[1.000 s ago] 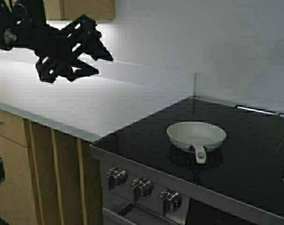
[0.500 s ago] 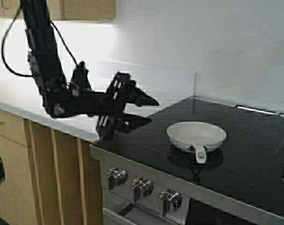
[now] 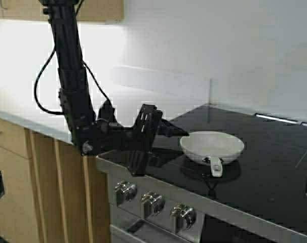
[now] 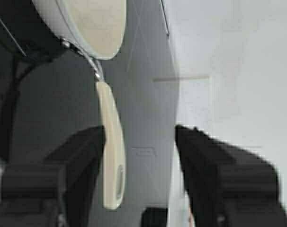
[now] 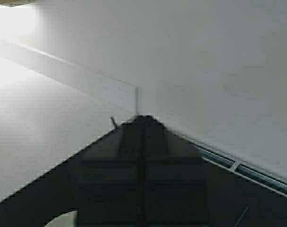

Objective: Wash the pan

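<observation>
The pan (image 3: pixel 212 145) is small, round and off-white. It sits on the black cooktop (image 3: pixel 265 185) with its stubby handle (image 3: pixel 216 166) pointing to the front edge. My left gripper (image 3: pixel 169 144) is low over the cooktop's left part, just left of the pan, open and empty. In the left wrist view the pan (image 4: pixel 94 23) lies ahead, and its handle (image 4: pixel 111 142) shows between the open fingers of the left gripper (image 4: pixel 139 135), close to one of them. My right gripper (image 5: pixel 143 118) is shut, empty and parked at the far right, over the cooktop.
A white countertop (image 3: pixel 37 109) runs left of the stove, with wooden cabinet fronts (image 3: pixel 47 187) below. Stove knobs (image 3: pixel 152 201) line the front panel. A white wall (image 3: pixel 234 55) and low backsplash close the back.
My left arm has swung down from the upper left and reached right, bringing its open gripper low beside the pan. The pan has not moved.
</observation>
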{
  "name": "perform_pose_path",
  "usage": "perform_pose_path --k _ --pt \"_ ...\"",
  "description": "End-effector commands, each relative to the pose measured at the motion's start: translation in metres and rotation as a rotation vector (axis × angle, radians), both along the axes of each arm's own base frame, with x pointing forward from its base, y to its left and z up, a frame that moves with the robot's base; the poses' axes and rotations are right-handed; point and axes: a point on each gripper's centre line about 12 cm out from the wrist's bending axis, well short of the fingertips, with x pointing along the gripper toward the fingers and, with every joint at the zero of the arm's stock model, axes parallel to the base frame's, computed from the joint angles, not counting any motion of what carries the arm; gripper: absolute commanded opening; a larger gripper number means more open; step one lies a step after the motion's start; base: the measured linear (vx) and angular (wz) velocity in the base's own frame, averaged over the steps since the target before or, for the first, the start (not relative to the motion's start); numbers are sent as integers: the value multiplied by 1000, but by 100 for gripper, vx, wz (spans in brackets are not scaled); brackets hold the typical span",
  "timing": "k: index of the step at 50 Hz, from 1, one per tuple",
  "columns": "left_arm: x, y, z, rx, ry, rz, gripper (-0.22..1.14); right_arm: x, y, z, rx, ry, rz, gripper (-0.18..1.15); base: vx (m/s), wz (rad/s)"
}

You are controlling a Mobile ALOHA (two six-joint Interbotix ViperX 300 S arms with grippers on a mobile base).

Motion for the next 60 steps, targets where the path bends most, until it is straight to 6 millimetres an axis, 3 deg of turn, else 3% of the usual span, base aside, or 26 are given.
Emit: perform_pose_path --k 1,11,24,60 --pt "4 -21 5 -29 -24 -32 85 2 0 7 0 -17 1 5 0 0" --pt "6 -44 -8 -39 11 -62 85 2 0 7 3 -17 1 5 0 0" --pt "8 -57 -21 -24 37 -75 85 2 0 7 3 -18 1 5 0 0" --pt "24 -82 -24 -1 60 -76 85 2 0 8 3 -20 1 5 0 0"
